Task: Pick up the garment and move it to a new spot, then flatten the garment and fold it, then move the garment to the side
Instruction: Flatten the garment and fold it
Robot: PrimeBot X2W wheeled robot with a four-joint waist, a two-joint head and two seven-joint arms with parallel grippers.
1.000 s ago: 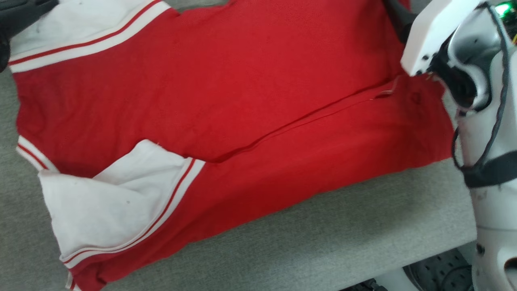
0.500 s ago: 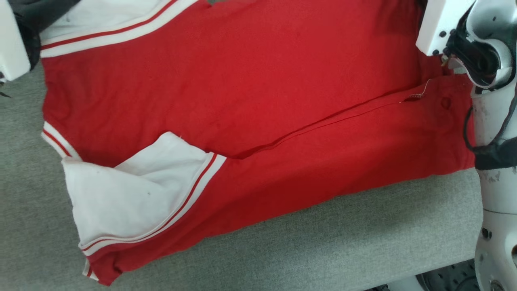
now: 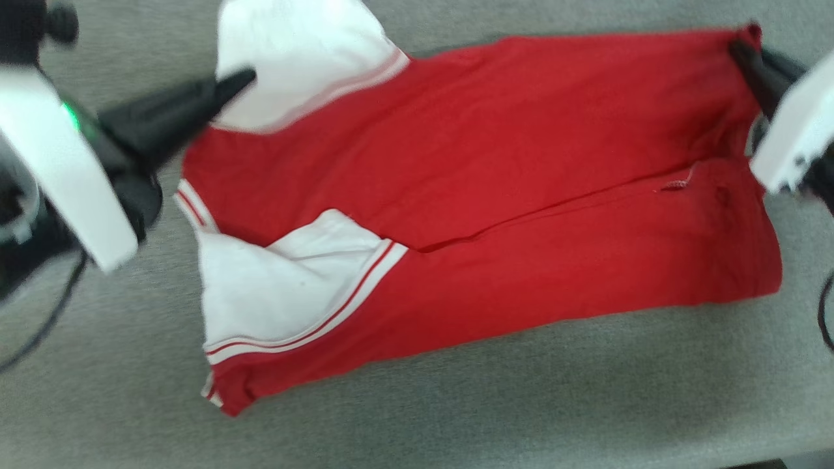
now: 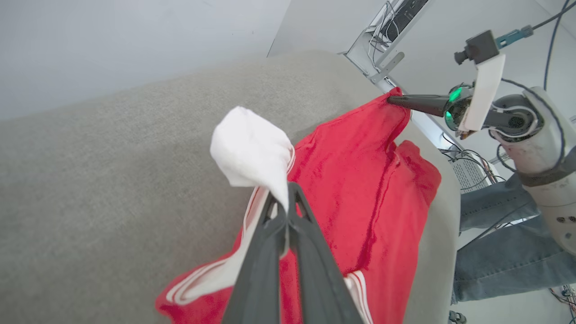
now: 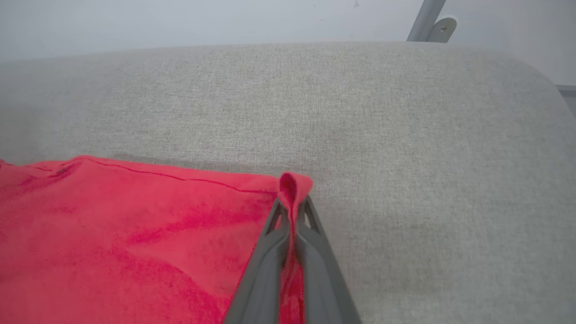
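The garment (image 3: 495, 182), red with white sleeves and striped trim, lies spread on the grey fabric surface (image 3: 521, 404), its near long edge folded over the middle. No black print shows. My left gripper (image 3: 241, 77) is shut on the far white sleeve (image 4: 252, 148), which bunches above its tips (image 4: 287, 204). At the opposite end my right gripper (image 3: 739, 49) is shut on the far red hem corner (image 5: 294, 184), lifted a little off the surface. The near white sleeve (image 3: 287, 286) lies flat on the folded layer.
The grey surface extends beyond the shirt on every side; its right edge (image 4: 443, 252) drops off toward a metal frame with cables (image 4: 382, 49). A person's legs in jeans (image 4: 499, 256) stand past that edge.
The head camera has pulled back, so nearly the whole shirt now shows. Both grippers hold the far edge, with the far sleeve and hem corner raised.
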